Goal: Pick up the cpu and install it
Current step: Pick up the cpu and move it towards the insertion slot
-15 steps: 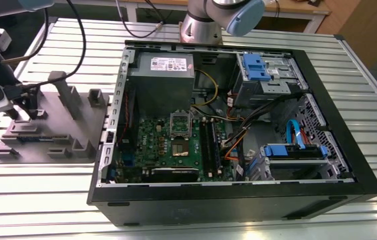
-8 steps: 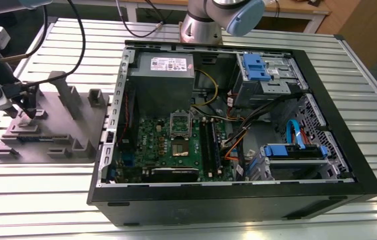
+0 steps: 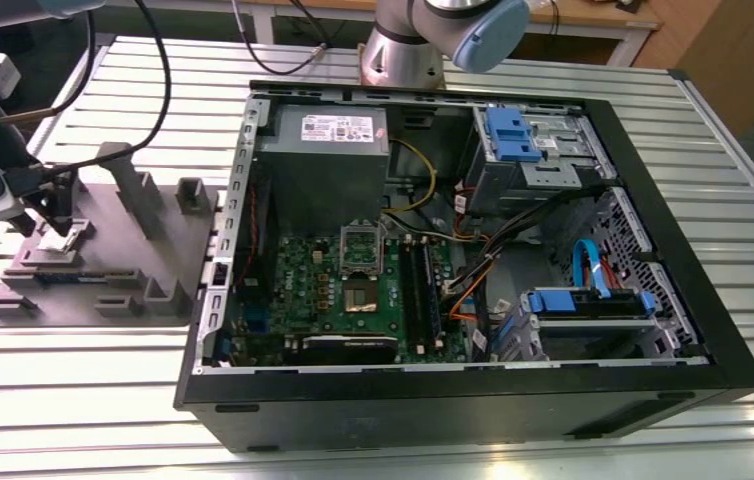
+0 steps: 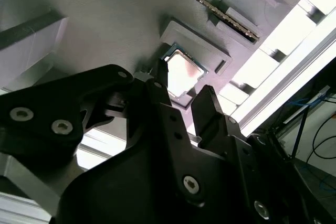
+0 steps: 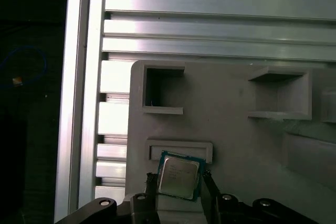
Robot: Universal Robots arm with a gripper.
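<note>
The cpu [image 5: 178,177] lies flat on the grey parts tray [image 3: 150,255], its metal top facing up. The tray sits on the ribbed aluminium counter [image 3: 511,70], at the exterior view's left of the open computer case [image 3: 691,300]. The chip is square, so it has no long axis. In the first wrist view its edges sit slightly askew to the straight raised lip [image 5: 179,144] just beside it. Its top is smooth, silvery-grey and faintly glossy, with a thin darker rim around it. In the second wrist view the cpu [image 4: 181,72] catches a pale glare and rests in a shallow stepped pocket of the matte, finely layered tray.

The gripper [image 3: 54,222] hangs low over the tray. Its jaws are partly closed, with one black finger [image 5: 151,183] against each of two opposite edges of the chip. No gap shows on either side. The fingers are angular black plastic or metal, fastened with round screws.

Inside the case, a green circuit board [image 3: 310,285] lies flat and carries a square metal-framed socket [image 3: 361,252]. A tall grey metal box [image 3: 324,160] stands behind it, and long black memory sticks [image 3: 417,285] run beside the socket. Blue plastic drive brackets [image 3: 517,135] sit towards the exterior view's right.
</note>
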